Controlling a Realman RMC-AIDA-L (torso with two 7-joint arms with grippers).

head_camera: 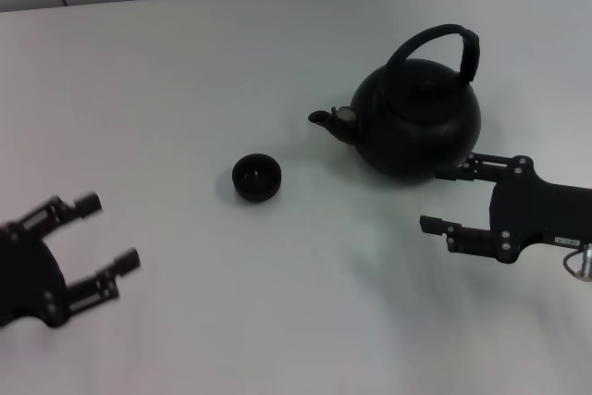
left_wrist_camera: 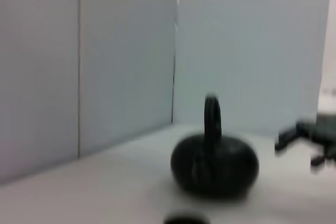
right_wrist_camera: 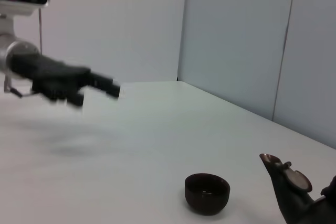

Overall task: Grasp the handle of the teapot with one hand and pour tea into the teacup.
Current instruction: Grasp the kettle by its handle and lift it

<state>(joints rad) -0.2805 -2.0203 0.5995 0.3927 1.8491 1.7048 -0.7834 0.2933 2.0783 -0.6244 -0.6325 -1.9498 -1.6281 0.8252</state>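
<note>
Matte black teapot (head_camera: 416,122), black handle (head_camera: 442,43), dark teacup (head_camera: 256,178); white table (head_camera: 185,90); black grippers both sides.

This looks like a lab or test room rather than anyone's kitchen. A plain white table (head_camera: 185,71) fills the view with no cloth or clutter on it, and pale grey wall panels (left_wrist_camera: 121,51) with thin vertical seams stand right behind it. Only a black teapot (head_camera: 416,117) and a small teacup (head_camera: 256,177) sit out, staged between two black robot arms.
</note>
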